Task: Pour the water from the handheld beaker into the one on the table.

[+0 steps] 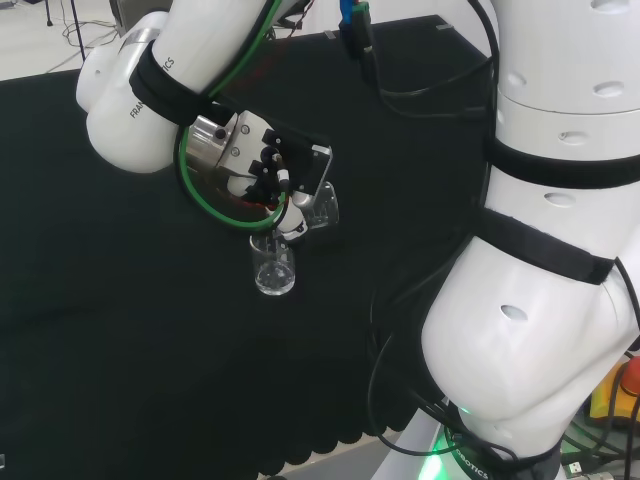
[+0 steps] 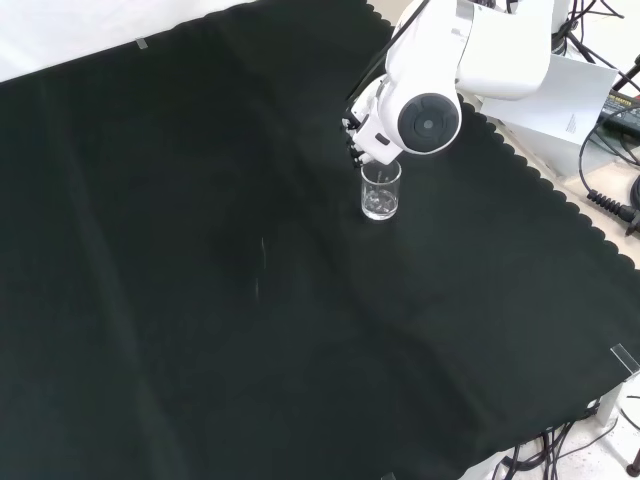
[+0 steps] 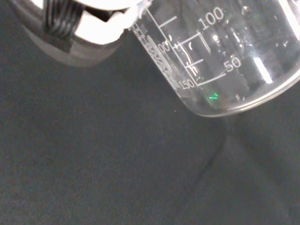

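Beaker glass (image 1: 322,205) sits tilted in the hand (image 1: 262,165), whose black and white fingers (image 1: 290,205) curl round it, in the head view. In the wrist view this held beaker (image 3: 225,56) is large and slanted, its printed scale turned sideways, with a blurred white part of the hand (image 3: 101,21) at about 10 o'clock from it. At roughly 7 o'clock from the held beaker in the head view, a second beaker (image 1: 274,266) stands upright on the black-clothed surface (image 1: 120,330), close under the fingers. The front view shows that standing beaker (image 2: 381,190) just below the arm's white link (image 2: 425,115), at its 7 o'clock.
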`<action>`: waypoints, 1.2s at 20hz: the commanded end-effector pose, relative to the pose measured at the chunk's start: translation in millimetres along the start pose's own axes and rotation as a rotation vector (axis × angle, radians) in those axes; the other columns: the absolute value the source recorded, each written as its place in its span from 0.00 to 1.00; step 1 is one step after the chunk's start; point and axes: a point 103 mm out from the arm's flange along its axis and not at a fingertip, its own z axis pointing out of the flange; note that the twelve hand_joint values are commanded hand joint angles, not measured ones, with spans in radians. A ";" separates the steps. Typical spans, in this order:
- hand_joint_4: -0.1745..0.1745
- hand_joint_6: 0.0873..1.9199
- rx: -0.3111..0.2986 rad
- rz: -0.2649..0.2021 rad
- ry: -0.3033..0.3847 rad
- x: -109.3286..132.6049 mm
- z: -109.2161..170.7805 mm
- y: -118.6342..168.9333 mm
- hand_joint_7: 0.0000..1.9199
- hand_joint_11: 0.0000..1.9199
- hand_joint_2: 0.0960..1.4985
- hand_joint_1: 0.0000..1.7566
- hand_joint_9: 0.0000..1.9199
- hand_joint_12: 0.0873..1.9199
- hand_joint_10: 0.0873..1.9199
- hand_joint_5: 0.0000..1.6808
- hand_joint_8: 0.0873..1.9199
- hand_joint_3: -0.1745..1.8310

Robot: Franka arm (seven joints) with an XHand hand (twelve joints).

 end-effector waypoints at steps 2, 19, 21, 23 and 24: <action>0.00 0.12 0.003 0.001 -0.002 0.0 0.4 -0.9 0.74 0.75 0.67 0.75 0.92 0.27 0.00 0.82 0.12 0.00; 0.00 0.13 -0.014 -0.002 0.019 -3.0 5.2 -1.3 0.74 0.75 0.67 0.75 0.92 0.27 0.00 0.82 0.12 0.00; 0.00 0.13 -0.029 -0.002 0.028 -5.7 6.1 -2.3 0.74 0.75 0.67 0.75 0.92 0.27 0.00 0.82 0.12 0.00; 0.00 0.13 -0.049 0.000 0.025 -8.6 6.7 -3.6 0.74 0.75 0.67 0.75 0.92 0.27 0.00 0.82 0.12 0.00; 0.00 0.13 -0.059 0.000 0.035 -10.4 7.2 -4.3 0.74 0.75 0.67 0.75 0.92 0.27 0.00 0.82 0.12 0.00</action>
